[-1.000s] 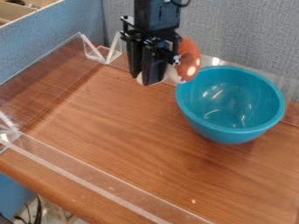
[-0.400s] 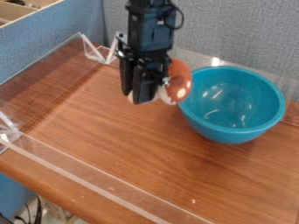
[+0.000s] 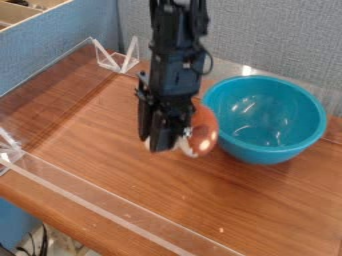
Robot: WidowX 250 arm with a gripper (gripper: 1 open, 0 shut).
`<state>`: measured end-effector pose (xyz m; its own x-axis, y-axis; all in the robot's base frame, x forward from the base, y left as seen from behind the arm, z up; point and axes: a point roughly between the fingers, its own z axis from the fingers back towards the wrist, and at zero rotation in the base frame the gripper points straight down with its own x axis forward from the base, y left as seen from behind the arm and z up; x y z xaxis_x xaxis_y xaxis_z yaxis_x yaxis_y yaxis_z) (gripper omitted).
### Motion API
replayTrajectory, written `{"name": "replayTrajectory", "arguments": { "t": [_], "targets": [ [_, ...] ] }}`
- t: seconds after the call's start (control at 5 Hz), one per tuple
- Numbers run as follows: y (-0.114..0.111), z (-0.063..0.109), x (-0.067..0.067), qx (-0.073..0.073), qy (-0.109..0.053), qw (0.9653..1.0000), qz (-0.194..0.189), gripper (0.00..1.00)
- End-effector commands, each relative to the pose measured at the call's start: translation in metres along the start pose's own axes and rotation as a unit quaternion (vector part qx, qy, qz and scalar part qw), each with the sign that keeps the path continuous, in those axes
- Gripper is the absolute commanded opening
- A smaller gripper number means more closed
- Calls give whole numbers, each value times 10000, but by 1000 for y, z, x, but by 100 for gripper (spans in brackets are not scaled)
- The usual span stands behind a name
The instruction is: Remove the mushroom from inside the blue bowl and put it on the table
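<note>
Mushroom (image 3: 201, 140), small reddish-brown-capped toy, was clamped in black gripper (image 3: 178, 140) low over wood-grain table (image 3: 94, 130), beside glossy teal-blue bowl (image 3: 267, 118); released tilted, it might roll against bowl.

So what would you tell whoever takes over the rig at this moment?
Gripper: pointing down, shut on the mushroom, low over the table, just left of the bowl.
Bowl: upright at the right side, nothing visible in it.
Done: mushroom is out of the bowl.
Left: set the mushroom on the wood beside the bowl, open the jaws, pull the arm back. Whether the mushroom already touches the table cannot be told from this view.
</note>
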<state>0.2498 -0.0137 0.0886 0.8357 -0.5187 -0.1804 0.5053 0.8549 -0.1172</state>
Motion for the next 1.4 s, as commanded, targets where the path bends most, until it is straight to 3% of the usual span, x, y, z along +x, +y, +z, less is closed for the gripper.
{"name": "replayTrajectory", "arguments": {
  "t": [0.0,0.4,1.2],
  "targets": [
    [2,-10,2,98,56,9999,-100,0],
    [6,-36,5,73,303,9994,-124,0],
    [15,-42,2,-6,313,9995,38,0]
  ]
}}
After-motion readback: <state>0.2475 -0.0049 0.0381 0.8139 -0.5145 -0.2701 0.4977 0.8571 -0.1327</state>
